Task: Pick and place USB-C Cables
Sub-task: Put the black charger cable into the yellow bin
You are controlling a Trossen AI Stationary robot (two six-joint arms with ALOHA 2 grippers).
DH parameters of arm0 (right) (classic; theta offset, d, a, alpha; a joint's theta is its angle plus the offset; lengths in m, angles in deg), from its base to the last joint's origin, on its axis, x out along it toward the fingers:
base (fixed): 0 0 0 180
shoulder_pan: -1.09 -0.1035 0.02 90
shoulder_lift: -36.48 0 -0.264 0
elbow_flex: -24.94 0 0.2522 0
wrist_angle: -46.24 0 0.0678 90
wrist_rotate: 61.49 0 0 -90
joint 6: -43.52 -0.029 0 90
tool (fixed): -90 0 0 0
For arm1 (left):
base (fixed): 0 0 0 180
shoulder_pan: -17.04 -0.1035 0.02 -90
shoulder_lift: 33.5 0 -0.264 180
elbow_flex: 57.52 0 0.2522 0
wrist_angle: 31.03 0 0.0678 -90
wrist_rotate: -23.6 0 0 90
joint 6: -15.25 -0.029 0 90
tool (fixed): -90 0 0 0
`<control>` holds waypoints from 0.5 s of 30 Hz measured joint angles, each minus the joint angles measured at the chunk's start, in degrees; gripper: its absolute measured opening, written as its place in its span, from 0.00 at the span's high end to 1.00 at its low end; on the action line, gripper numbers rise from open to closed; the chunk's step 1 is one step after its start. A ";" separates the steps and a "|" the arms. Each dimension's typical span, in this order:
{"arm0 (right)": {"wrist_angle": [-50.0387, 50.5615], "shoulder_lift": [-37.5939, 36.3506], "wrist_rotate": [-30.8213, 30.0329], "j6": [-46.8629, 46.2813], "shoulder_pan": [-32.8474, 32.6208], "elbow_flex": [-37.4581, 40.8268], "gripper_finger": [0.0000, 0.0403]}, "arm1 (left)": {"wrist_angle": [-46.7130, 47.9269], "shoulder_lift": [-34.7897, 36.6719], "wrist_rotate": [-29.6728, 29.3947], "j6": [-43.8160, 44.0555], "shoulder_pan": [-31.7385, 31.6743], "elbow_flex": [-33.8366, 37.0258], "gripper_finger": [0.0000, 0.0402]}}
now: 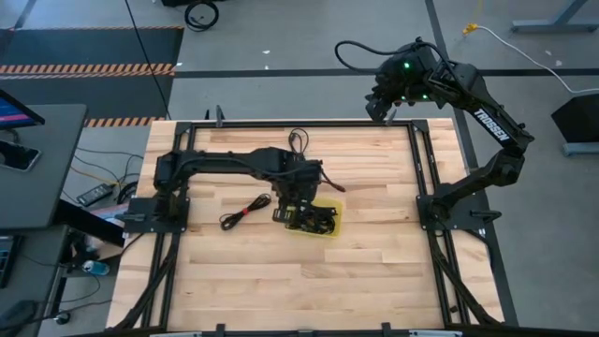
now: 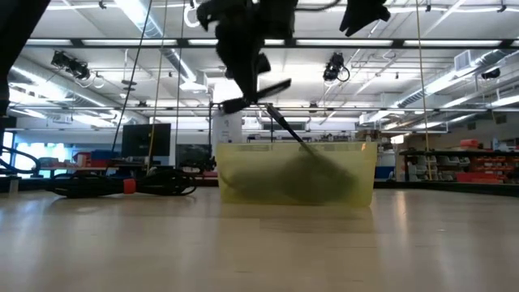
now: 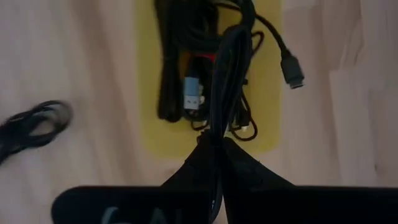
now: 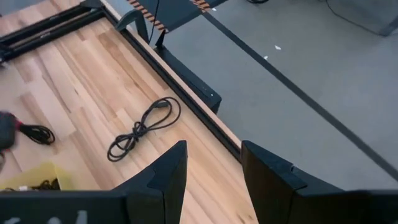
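The bench [image 1: 243, 271] carries a yellow bin [image 1: 329, 225] near its middle, already holding several cables. The left gripper [image 3: 217, 140] hangs over it, jaws pinched shut on one cable [image 3: 227, 68] that dangles into the bin. To place it well, I'd lower until the slack coils inside the walls, then release. The right gripper [image 4: 212, 163] waits at the bench's far edge, jaws apart and empty. Two cables lie loose: one [image 1: 241, 213] beside the bin, one [image 4: 142, 128] near that far edge.
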 joint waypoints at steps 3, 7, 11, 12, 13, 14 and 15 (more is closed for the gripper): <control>0.00 0.00 -0.02 -1.22 0.00 0.00 0.61 | -3.91 0.00 2.84 -1.44 -0.27 4.41 0.97; 0.00 0.00 -0.03 -2.82 0.00 0.00 0.61 | -8.74 -0.02 5.52 -2.90 0.37 7.27 0.97; 0.00 0.00 -0.03 -3.52 0.00 0.00 0.61 | -13.98 0.00 8.25 -4.66 1.21 7.45 0.97; 0.00 0.00 -0.03 -3.64 0.00 0.00 0.61 | -15.94 0.00 9.35 -4.72 1.37 7.45 0.97; 0.00 0.00 -0.03 -3.64 0.00 0.00 0.61 | -17.97 0.00 10.44 -4.80 1.46 7.45 0.97; 0.00 0.00 -0.03 -3.64 0.00 0.00 0.61 | -19.56 0.00 11.34 -4.83 1.40 7.43 0.97; 0.00 0.00 -0.03 -3.64 0.00 0.00 0.61 | -20.83 0.00 11.52 -4.84 1.33 7.43 0.97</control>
